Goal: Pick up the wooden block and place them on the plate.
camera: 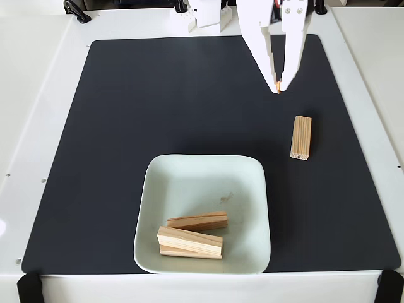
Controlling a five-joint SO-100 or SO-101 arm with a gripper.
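Note:
One wooden block (301, 137) lies alone on the black mat, right of centre, with its long side running up and down the fixed view. Three more blocks rest inside the plate (203, 184) at the front: one (197, 221) on the plate floor, another (190, 240) lying across a third (189, 252). My white gripper (279, 90) reaches down from the top edge, its fingertips meeting with nothing between them. It sits a little above and to the left of the lone block, apart from it.
A black mat (158, 107) covers most of the white table (38, 95). The arm's base parts and black clamps sit along the top edge (205, 16). Black clips hold the table's front corners.

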